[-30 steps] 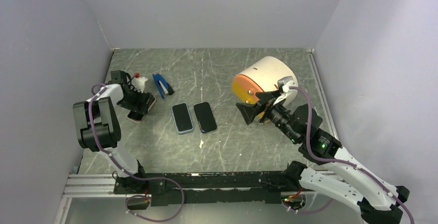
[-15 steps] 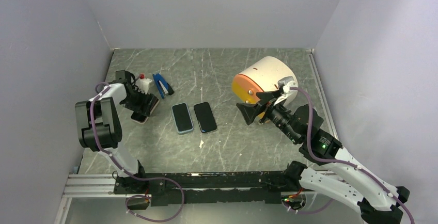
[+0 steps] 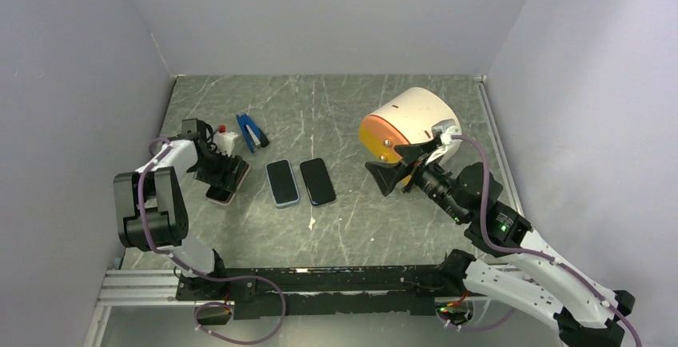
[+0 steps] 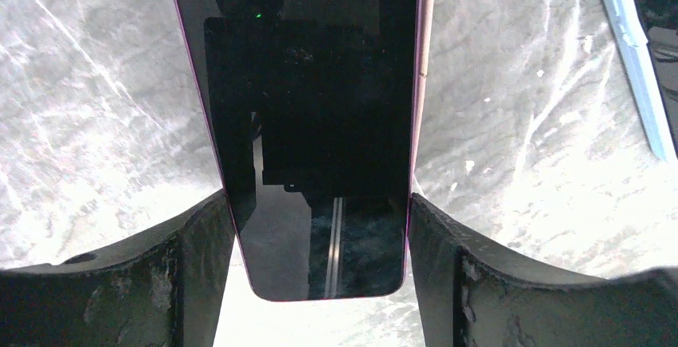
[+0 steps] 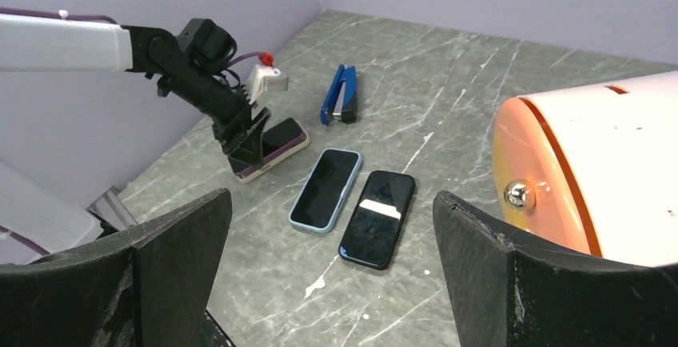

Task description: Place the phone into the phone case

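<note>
A dark-screened phone [image 4: 312, 123] with a pink rim lies at the table's left [image 3: 229, 185]. My left gripper [image 4: 320, 203] is shut on it, one finger pressed against each long side near its end. In the right wrist view that gripper [image 5: 244, 143] stands over the near end of this phone [image 5: 280, 141], which rests on a pale pink-and-white base. I cannot tell whether that base is the phone case. A phone shape with a light-blue rim [image 3: 282, 182] and a black phone [image 3: 317, 181] lie side by side mid-table. My right gripper [image 3: 384, 173] hovers open to their right, holding nothing.
A white drum with an orange face [image 3: 408, 123] lies on its side behind the right gripper. A blue stapler [image 3: 252, 131] sits just behind the left gripper. Walls enclose the table on three sides.
The left gripper's jaws have narrowed onto the pink-rimmed phone and slid with it a little toward the near edge and the right. The right arm has barely moved.
</note>
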Controlling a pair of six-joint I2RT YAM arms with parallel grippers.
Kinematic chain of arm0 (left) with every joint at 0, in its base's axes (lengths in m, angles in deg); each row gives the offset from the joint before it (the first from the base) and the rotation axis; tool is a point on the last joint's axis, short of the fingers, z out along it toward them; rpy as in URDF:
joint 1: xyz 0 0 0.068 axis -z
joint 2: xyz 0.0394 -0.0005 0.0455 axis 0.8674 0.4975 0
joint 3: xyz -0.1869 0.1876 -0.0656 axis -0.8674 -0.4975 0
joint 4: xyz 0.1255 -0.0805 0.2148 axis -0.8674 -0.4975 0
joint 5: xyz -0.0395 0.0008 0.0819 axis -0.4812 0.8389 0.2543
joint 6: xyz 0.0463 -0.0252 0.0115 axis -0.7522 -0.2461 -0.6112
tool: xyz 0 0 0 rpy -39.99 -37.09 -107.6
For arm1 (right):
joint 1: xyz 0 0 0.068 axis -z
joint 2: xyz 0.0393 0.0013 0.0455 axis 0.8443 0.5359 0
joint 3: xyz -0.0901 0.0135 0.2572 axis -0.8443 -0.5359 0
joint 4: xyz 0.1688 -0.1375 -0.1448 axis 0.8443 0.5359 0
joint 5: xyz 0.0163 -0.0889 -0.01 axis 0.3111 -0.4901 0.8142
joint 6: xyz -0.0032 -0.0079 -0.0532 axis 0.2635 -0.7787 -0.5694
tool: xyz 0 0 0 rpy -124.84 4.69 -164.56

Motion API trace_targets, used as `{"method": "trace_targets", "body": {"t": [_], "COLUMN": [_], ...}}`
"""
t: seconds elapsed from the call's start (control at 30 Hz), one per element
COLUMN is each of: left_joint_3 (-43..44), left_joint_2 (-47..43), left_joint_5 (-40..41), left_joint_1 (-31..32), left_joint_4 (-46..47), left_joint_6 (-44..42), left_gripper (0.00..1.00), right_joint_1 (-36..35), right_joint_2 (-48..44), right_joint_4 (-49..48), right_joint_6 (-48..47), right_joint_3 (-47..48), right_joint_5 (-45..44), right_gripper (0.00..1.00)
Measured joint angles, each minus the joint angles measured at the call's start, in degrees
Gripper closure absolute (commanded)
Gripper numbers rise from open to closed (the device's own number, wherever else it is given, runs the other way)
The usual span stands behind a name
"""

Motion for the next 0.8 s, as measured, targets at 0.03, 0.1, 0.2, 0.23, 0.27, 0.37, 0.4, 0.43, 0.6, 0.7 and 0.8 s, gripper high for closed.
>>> {"method": "trace_targets", "body": {"t": [0.03,0.1,0.2,0.23,0.27,0.37,0.4,0.43,0.6,0.7,0.8], "left_joint_3": [-0.2,-0.24,-0.81,-1.22,-1.68,-1.95,-1.95,-1.95,-1.95,-1.84,-1.64], "left_joint_2": [-0.37,-0.61,-1.03,-1.55,-2.19,-3.63,-3.87,-3.91,-3.69,-3.54,-2.93], "left_joint_5": [0.02,0.09,0.48,0.52,0.59,0.81,0.83,0.87,0.92,1.03,1.05], "left_joint_1": [0.2,0.63,1.66,1.99,2.23,2.62,2.64,2.64,2.64,2.64,2.64], "left_joint_4": [-0.42,-1.18,-1.27,-1.36,-1.36,-1.77,-1.68,-1.64,-1.42,-1.38,-1.18], "left_joint_6": [0.48,1.49,2.16,2.54,2.73,3.04,3.08,3.1,3.63,4.11,4.37], "left_gripper": [0.26,0.23,0.19,0.19,0.19,0.18,0.19,0.19,0.2,0.2,0.19], "right_joint_1": [0.0,0.0,0.0,0.0,0.0,0.0,0.0,0.0,0.0,0.0,0.0], "right_joint_2": [-0.31,-0.46,-0.55,-0.46,-0.33,-0.33,-0.46,-0.68,-3.02,-4.35,-5.07], "right_joint_4": [-0.02,-0.04,-0.07,-0.04,-0.04,0.35,0.52,0.68,1.29,1.81,1.79], "right_joint_6": [0.35,0.85,1.51,1.77,1.9,2.47,2.75,2.97,4.22,4.66,4.87], "right_joint_3": [-0.02,-0.07,-0.07,-0.07,-0.07,-0.07,-0.09,-0.15,-1.46,-1.68,-1.68], "right_joint_5": [0.07,0.13,0.28,0.46,0.63,0.96,0.98,0.96,0.85,0.44,-0.13], "right_gripper": [0.01,0.01,0.01,0.01,0.01,0.01,0.01,0.01,0.01,0.01,0.01]}}
